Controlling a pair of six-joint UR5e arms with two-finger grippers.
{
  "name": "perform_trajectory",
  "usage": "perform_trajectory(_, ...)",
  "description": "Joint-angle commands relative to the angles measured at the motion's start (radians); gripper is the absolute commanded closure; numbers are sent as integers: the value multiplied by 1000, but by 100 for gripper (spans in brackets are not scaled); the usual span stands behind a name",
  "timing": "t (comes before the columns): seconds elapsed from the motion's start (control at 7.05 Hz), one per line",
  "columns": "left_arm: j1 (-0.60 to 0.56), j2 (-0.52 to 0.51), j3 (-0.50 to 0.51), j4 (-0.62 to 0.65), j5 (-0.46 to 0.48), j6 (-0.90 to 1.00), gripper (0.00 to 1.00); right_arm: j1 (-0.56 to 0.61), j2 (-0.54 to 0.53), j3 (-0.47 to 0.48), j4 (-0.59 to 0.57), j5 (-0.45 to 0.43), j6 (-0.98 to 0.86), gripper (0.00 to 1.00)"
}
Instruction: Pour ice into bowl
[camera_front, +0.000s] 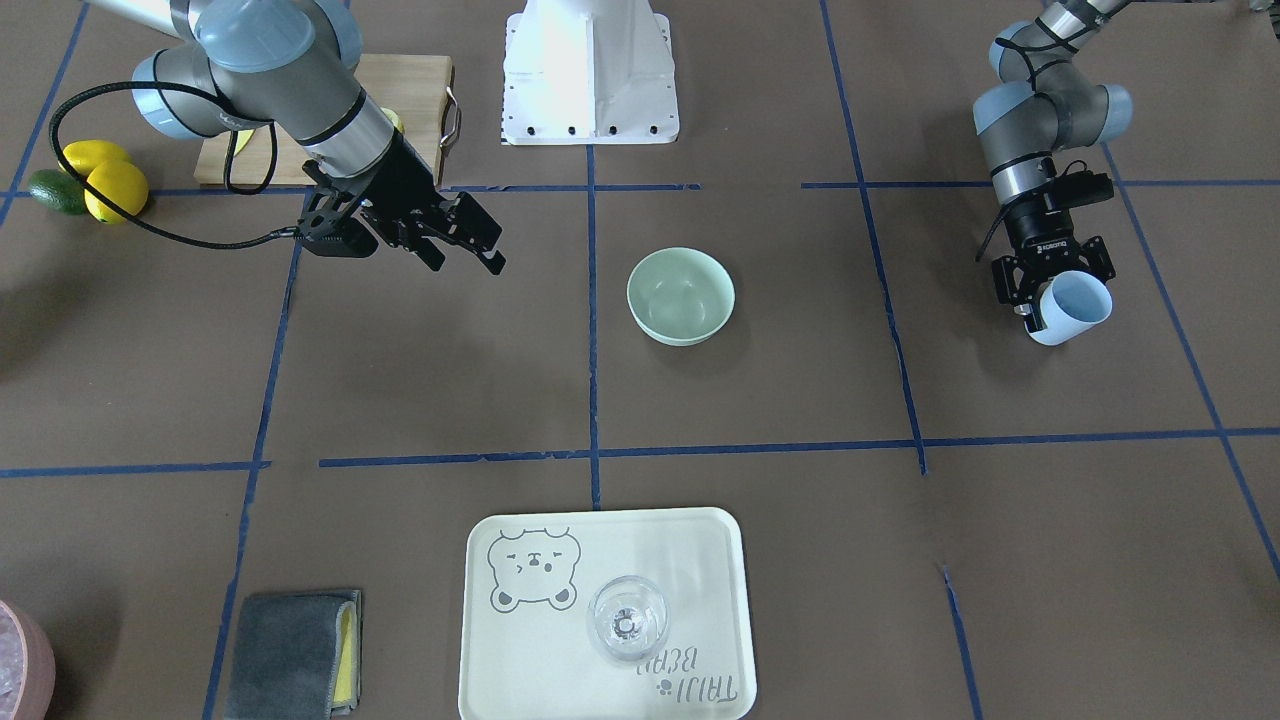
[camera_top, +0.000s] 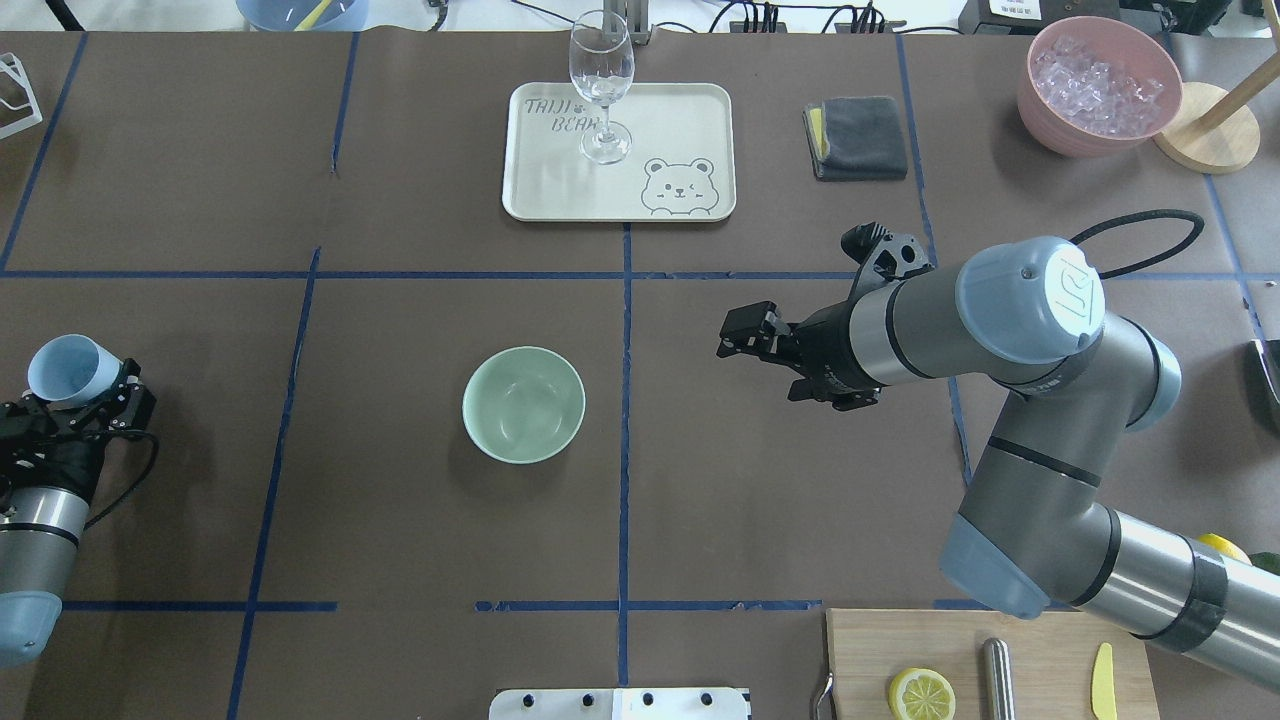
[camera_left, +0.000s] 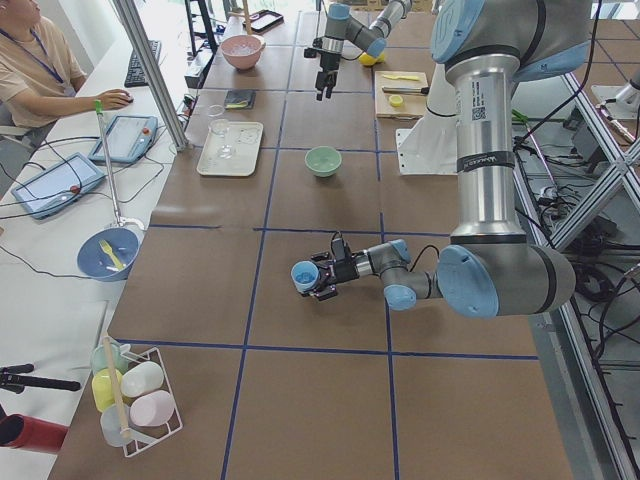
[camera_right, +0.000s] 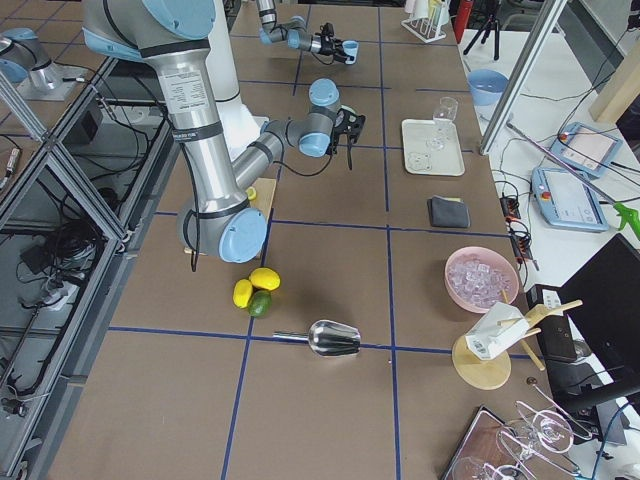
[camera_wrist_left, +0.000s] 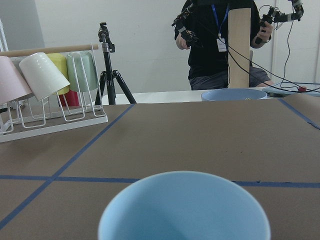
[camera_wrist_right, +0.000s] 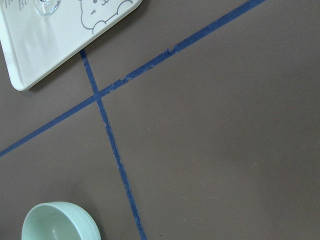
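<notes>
The pale mint-green bowl (camera_front: 680, 296) stands upright near the table's middle and looks empty; it also shows in the overhead view (camera_top: 523, 404) and at the lower left of the right wrist view (camera_wrist_right: 57, 222). My left gripper (camera_top: 90, 392) is open around a light blue cup (camera_top: 63, 366), standing on the table far to the bowl's left. The cup's rim fills the bottom of the left wrist view (camera_wrist_left: 185, 210). No ice shows in the cup or the bowl. My right gripper (camera_top: 738, 335) is open and empty, in the air to the bowl's right.
A cream tray (camera_top: 690, 120) with a clear wine glass (camera_top: 601, 85) lies beyond the bowl. A grey cloth (camera_top: 858, 137) and a pink container (camera_top: 1098, 85) of whitish pieces sit far right. A cutting board (camera_top: 1000, 665) with a lemon slice lies near the robot.
</notes>
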Motion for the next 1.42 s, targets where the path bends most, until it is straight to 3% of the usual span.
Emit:
perform_trajectory(0.0,-5,-2,13,-1,-2,2,47,0,0,11,-2,2,1,0)
perform_trajectory(0.14,-9,-4,12,-10,-3,64,89,0,0,11,-2,2,1,0)
perform_trajectory(0.28,-20,-13,7,-77,-3,119,100,0,0,13,-2,3,1,0)
perform_trajectory(0.57,-29,-88,-20,-271,-14,431,100,2,-2,19,-2,5,1,0)
perform_trajectory(0.85,-22,-155,-185,-279,-12,729,100,11,-34,46,-2,14,0,0)
perform_trajectory(0.99,-15,-183,-215,-280,-9,876,100,22,-63,54,-1,18,-2,0)
perform_trajectory(1.28,58,-362,-191,-245,-5,1144,100,26,-115,54,1,15,-8,0)
